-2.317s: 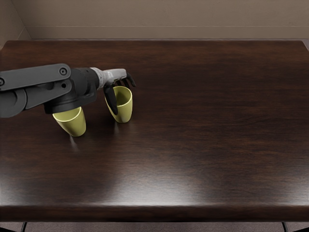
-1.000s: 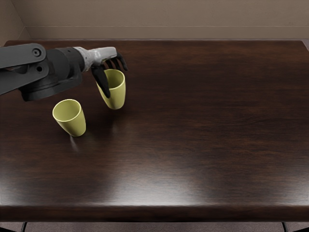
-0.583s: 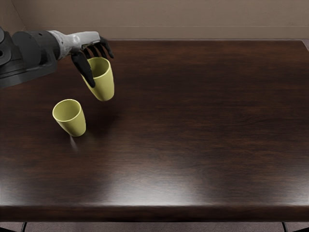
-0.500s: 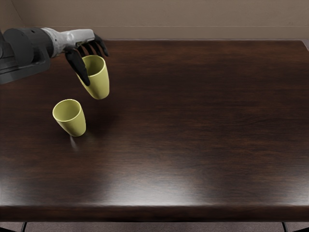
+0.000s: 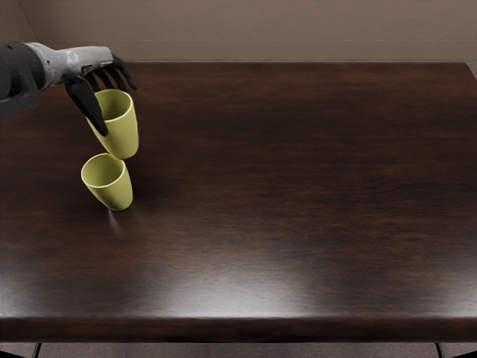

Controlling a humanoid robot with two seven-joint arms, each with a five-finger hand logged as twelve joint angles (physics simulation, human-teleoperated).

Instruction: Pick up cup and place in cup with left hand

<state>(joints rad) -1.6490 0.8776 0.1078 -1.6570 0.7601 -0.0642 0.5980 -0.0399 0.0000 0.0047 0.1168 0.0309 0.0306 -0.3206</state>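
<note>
With my one visible hand, the left (image 5: 88,63), I am gripping one yellow cup (image 5: 122,136); my fingers are curling partway closed, the thumb (image 5: 90,109) lying along its near left side and the others bending by its far rim. This cup is hanging mouth up, its base showing just behind the rim of a second yellow cup (image 5: 116,188); whether the two are touching, I cannot tell. That second one is standing upright on the left part of one dark wooden worktop (image 5: 298,186). Two cups are showing in all. Beyond, a brown wall (image 5: 261,28) is rising.
</note>
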